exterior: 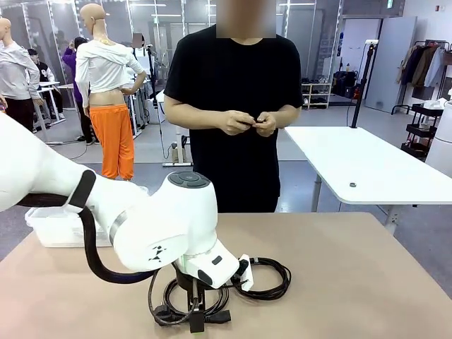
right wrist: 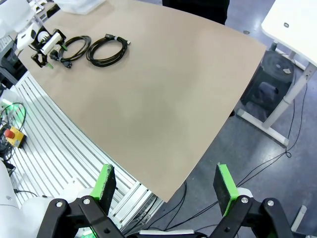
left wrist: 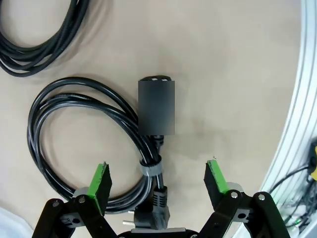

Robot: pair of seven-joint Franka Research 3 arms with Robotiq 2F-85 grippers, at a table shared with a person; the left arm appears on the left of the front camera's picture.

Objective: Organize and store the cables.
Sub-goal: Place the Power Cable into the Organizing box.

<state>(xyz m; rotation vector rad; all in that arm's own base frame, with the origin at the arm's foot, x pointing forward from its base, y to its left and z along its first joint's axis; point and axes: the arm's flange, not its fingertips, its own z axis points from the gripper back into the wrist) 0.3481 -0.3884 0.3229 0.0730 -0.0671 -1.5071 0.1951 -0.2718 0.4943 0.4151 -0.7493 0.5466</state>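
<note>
- Over the first coil (left wrist: 64, 89), at the robot's side of the tabletop (exterior: 353, 282), hangs the left claw (left wrist: 158, 171). It is released and empty, with its jaws spread wide.
- Its green pads (left wrist: 101, 181) stand on either side of the first coil's grey tie (left wrist: 150, 168), apart from it.
- The first coil is a black cord wound round and lying flat. Its plug (left wrist: 154, 210) lies at the tied side, low between the fingers.
- A second coil (left wrist: 25, 64) lies flat just beside the first coil, with a strip of bare tabletop between them.
- A white bin (exterior: 56, 229) sits beyond the first coil, toward the far side and the robot's left.
- Across the tabletop from the first coil stands a person. The person's hands (exterior: 248, 121) are together at chest height, fingers on something small that I cannot make out.
- Well apart from the first coil, out past the tabletop's edge, the right claw (right wrist: 163, 176) hangs over the metal frame (right wrist: 64, 144) and the floor. It is released, with nothing between its pads.
</note>
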